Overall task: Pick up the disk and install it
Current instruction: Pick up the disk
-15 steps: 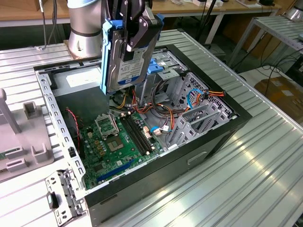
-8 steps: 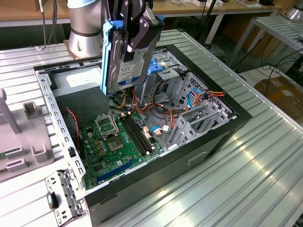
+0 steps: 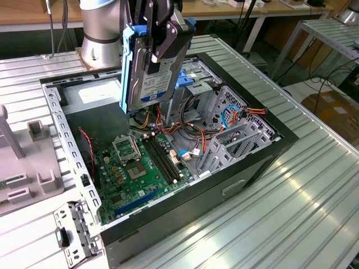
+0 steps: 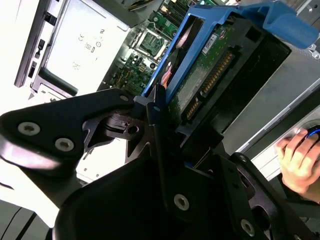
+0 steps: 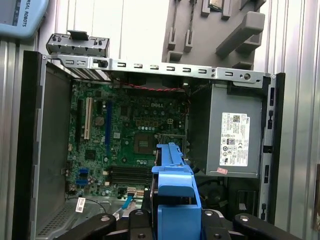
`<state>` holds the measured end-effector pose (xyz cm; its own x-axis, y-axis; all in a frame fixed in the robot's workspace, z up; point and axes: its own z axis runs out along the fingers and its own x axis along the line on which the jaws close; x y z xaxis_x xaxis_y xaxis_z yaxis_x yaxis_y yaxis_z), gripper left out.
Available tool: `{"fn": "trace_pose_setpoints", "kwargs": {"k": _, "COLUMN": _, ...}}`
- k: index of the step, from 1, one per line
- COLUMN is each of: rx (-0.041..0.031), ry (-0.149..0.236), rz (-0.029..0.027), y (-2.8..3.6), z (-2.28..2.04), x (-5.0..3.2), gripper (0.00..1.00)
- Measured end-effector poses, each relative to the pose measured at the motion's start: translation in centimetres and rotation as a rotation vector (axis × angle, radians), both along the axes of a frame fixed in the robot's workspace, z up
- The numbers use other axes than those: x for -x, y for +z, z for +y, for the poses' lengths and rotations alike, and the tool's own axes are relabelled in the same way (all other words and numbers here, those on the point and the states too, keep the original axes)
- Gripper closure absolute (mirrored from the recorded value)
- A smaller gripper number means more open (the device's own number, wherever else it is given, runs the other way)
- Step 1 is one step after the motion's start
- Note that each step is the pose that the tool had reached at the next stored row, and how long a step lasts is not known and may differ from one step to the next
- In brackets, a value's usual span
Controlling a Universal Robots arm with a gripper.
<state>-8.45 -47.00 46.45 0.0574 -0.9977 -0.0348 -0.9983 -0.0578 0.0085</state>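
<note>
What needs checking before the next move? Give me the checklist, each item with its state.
1. Grip: pincer shut on the disk at its upper end. Ok.
2. Disk pose: upright, lifted above the open computer case. Ok.
3. Drive cage free to receive it: in view to the right of the disk, its inside not fully seen. Cannot tell.
4. Cables: orange and black bundle lies beside the cage; whether it blocks, cannot tell.
5. Person's hand: outside the case. Ok.

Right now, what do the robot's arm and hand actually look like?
The arm is a thick, smooth silver-grey cylinder with a slight shine. In the first wrist view, a rounded light-blue cap with print on it appears to be part of the arm. The hand is matte black, built of flat angular links fastened with round silver screws.
</note>
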Motion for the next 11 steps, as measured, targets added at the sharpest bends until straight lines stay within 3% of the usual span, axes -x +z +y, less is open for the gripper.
{"fn": "trace_pose_setpoints", "kwargs": {"k": 11, "rx": -0.0007, "ry": 0.000, "rz": 0.0000, "y": -0.04, "z": -0.33, "x": -0.07, "gripper": 0.64}}
